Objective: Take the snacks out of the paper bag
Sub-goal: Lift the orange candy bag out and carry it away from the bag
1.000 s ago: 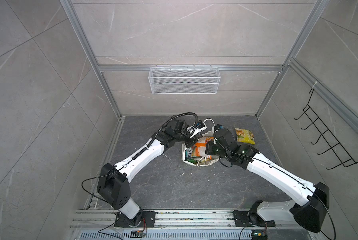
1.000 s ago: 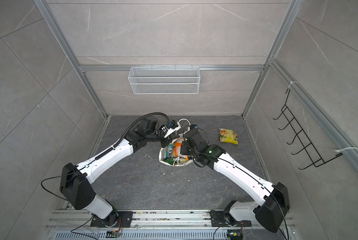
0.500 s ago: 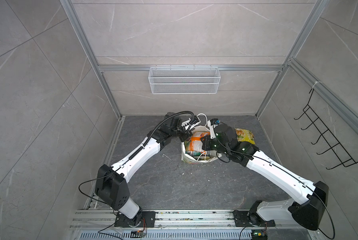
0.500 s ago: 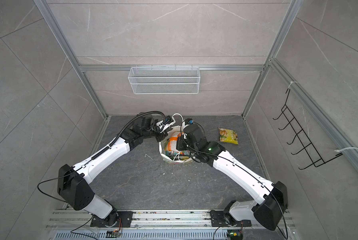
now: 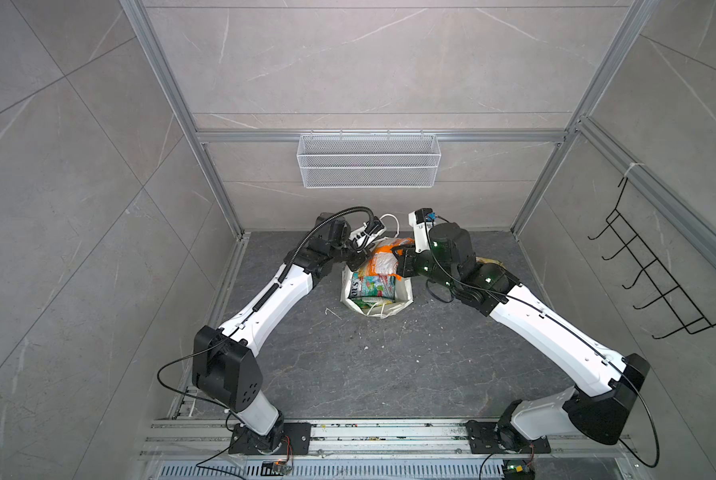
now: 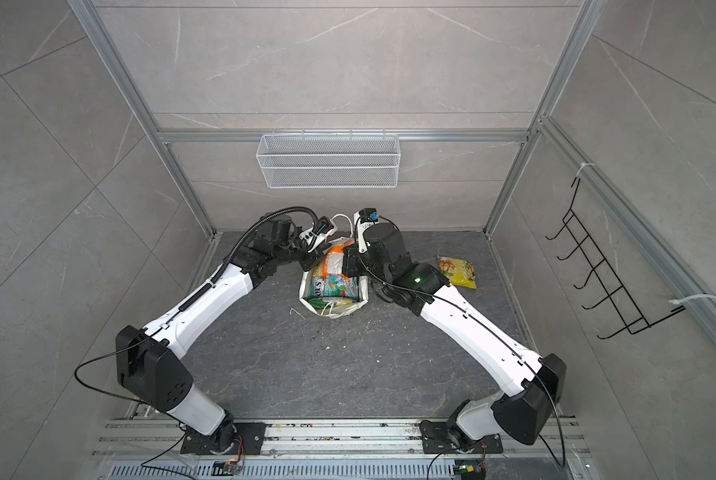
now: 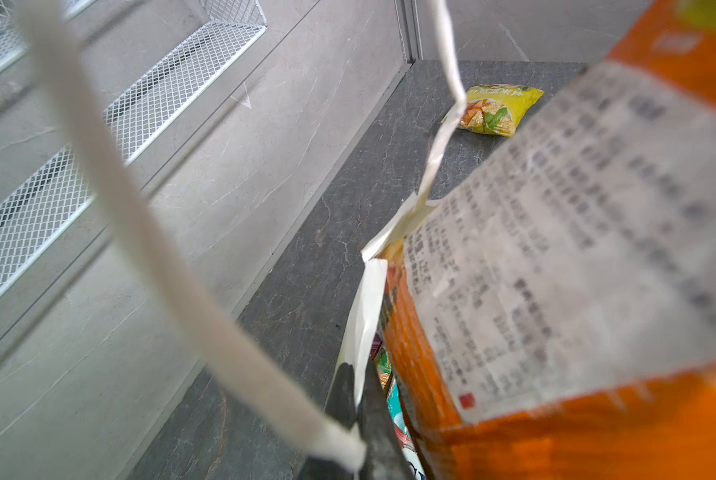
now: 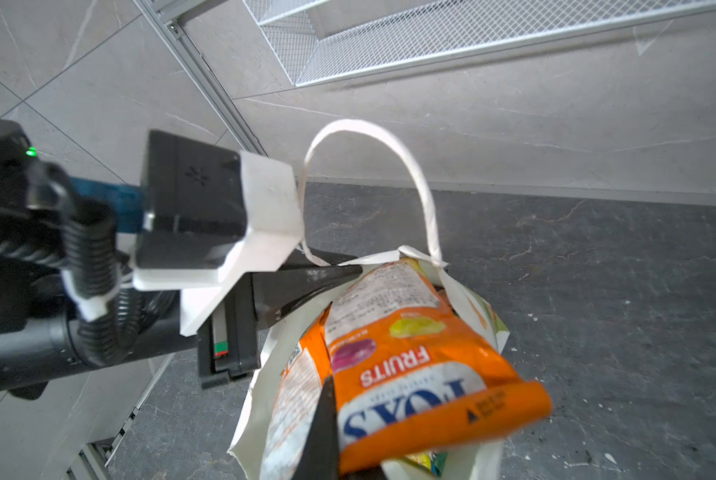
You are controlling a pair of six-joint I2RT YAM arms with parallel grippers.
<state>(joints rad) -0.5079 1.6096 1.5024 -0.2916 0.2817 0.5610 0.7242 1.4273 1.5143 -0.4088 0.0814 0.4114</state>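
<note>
The paper bag point(image 6: 306, 296) holds snacks point(image 6: 334, 286); one pouch point(image 6: 458, 272) lies rightward, seemingly apart.

Two tools: left tool point(image 5: 357, 261), right tool point(image 5: 398, 262). One paper bag point(image 5: 385, 309). At least four pouches countable: orange pouch point(image 5: 383, 262) at right tool, teal and green pouches beneath, yellow pouch point(image 6: 458, 272) well apart. One wire basket point(image 5: 368, 166).

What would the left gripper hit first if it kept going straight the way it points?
Most likely the orange pouch sticking out of the paper bag: the left gripper, shut on the bag's rim, points at its upper end. Depth is unclear; it might slip past.
</note>
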